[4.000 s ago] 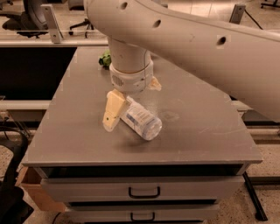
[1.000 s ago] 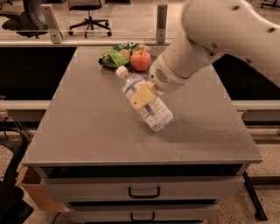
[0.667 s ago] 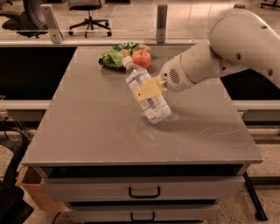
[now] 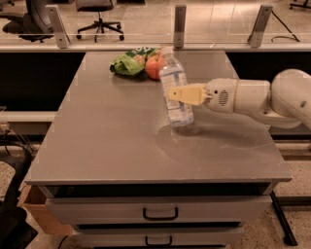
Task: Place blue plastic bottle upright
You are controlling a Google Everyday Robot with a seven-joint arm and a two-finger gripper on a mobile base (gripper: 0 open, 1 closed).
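At the bottom of the frame are two grey drawers (image 4: 160,213) with dark handles. A brown box (image 4: 35,209) sits on the floor at the lower left. Above the drawers is the flat grey table (image 4: 107,146).

In the middle of the table is the blue plastic bottle (image 4: 180,115). It stands almost straight up, with its white cap leaning a little to the upper left. Its bottom looks like it touches the table, but I cannot be sure.

The gripper (image 4: 174,93) comes in from the right on a fat white arm (image 4: 252,99). It is closed around the middle of the bottle. One yellow finger (image 4: 187,94) lies across the front, and the other is hidden behind.

Farther back, near the top middle, a red apple (image 4: 153,67) sits just behind the bottle, with a green bag (image 4: 126,64) touching it on the left. An office chair (image 4: 97,14) is at the upper left.
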